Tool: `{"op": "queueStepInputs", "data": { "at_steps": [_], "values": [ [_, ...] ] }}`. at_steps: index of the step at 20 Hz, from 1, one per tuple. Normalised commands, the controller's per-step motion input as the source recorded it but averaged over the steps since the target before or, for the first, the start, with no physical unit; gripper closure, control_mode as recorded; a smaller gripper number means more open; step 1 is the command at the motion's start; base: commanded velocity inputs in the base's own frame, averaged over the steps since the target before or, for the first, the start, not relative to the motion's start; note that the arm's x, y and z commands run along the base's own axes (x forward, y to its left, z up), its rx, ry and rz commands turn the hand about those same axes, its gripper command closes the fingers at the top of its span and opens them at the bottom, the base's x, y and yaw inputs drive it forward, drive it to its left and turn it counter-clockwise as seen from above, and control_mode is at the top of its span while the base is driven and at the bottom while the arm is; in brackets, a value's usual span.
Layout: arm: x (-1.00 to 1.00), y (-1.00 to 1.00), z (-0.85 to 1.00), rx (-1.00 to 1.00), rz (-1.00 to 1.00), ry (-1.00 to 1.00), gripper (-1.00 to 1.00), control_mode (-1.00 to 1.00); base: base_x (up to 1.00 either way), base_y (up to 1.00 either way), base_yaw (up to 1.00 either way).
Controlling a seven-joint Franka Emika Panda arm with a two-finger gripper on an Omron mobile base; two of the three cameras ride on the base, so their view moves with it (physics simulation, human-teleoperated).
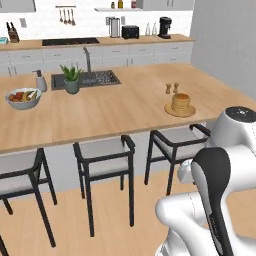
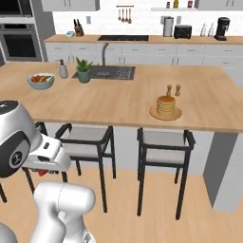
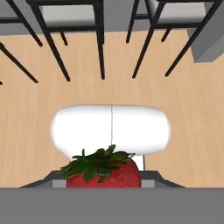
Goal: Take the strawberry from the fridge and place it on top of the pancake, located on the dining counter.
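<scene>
Red with a green leafy cap, the strawberry (image 3: 104, 171) sits clamped in your gripper (image 3: 104, 183), jaws closed against it at the bottom of the hand view, with wooden floor and dark chair legs (image 3: 100, 43) beyond. In the right base view a speck of red shows under the hand at the lower left, below the edge of the dining counter (image 2: 118, 107). On that counter you can see the pancake (image 2: 165, 105) stacked on its tan plate (image 2: 165, 115), near the front edge, with two small shakers (image 2: 173, 90) just behind it. Beneath the counter's front edge stand the chairs (image 2: 163, 152).
</scene>
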Motion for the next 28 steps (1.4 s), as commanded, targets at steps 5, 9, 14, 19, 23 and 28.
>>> {"op": "queueStepInputs", "data": {
  "at_steps": [5, 9, 14, 19, 23, 28],
  "values": [
    [0.0, 0.0, 0.0, 0.0, 0.0, 0.0, 1.0, 1.0, 0.37, -1.0, 0.03],
    [0.0, 0.0, 0.0, 0.0, 0.0, 0.0, 1.0, 1.0, 0.69, -1.0, 0.15],
    [0.0, 0.0, 0.0, 0.0, 0.0, 0.0, 1.0, 1.0, 0.42, -0.54, 0.17],
    [0.0, 0.0, 0.0, 0.0, 0.0, 0.0, 1.0, 1.0, 0.33, -0.19, -0.03],
    [0.0, 0.0, 0.0, 0.0, 0.0, 0.0, 1.0, 1.0, 0.59, 0.24, -0.15],
    [0.0, 0.0, 0.0, 0.0, 0.0, 0.0, 1.0, 1.0, 0.66, 0.21, -0.11]
  ]
}}
